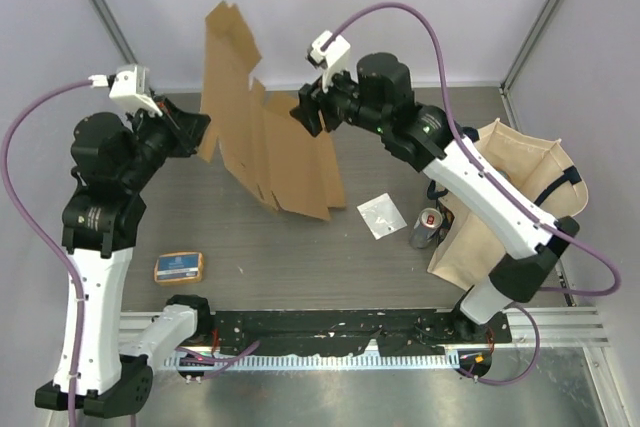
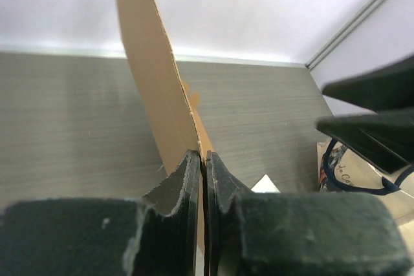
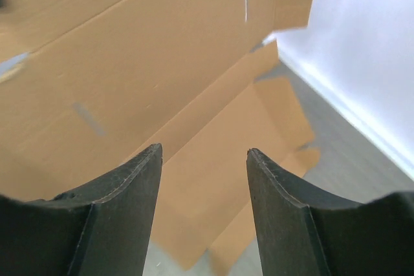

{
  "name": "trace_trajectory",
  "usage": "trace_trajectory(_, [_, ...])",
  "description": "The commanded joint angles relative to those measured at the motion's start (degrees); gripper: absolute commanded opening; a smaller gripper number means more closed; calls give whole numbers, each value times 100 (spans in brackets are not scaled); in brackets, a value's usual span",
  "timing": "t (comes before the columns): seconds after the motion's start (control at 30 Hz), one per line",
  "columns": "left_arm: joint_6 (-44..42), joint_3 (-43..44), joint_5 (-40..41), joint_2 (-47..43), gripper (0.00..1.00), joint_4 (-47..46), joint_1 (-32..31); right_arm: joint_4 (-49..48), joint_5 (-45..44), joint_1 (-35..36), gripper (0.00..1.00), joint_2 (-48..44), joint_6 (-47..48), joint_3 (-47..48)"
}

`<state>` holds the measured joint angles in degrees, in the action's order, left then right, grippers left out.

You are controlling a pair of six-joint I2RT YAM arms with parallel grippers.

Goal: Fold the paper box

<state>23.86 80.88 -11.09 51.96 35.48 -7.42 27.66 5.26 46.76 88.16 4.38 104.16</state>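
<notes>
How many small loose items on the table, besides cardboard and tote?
3: orange-and-blue packet front-left; white packet mid-table, right of the cardboard; can beside the tote bag. Others may hide under cardboard.

We log the paper box (image 1: 275, 152) as a single die-cut sheet of plain brown corrugated cardboard, still flat and not yet formed into a box. It is held up on edge over the far middle of the table, tilted, with its lower flaps clear of the tabletop and its upper flap raised high. The outline is irregular, with notched flaps along the top and bottom. We see crease lines and narrow slots across the panels. From the left wrist it shows edge-on, thin and slightly bowed, its edge pinched in the left gripper (image 2: 202, 159). From the right wrist its broad face fills most of the view
</notes>
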Motion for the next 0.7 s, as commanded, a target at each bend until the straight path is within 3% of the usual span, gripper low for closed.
trace_trajectory(0.0, [-549,928,-726,235,12,195,21,-199,203,-150,60,289,826,1026])
trace_trajectory(0.17, [-742,1650,-1000,499,14,485,21,-366,817,-456,64,456,1364,1607])
trace_trajectory(0.33, [-637,1326,-1280,358,14,328,21,-700,950,-1098,67,711,1223,1792])
trace_trajectory(0.47, [-277,825,-1194,279,9,-49,30,-807,1268,-1748,70,974,557,1748])
trace_trajectory(0.53, [232,431,-1045,349,24,-68,21,-675,1127,-1802,70,1028,284,1399])
trace_trajectory(0.57, [451,228,-870,384,50,-85,21,-605,1066,-1802,70,1002,117,1162])
trace_trajectory(0.6, [793,17,-781,472,62,-94,21,-700,961,-1811,69,958,-67,855])
trace_trajectory(0.67, [1163,-563,-414,612,74,176,21,-1024,863,-1802,70,712,-428,-173])
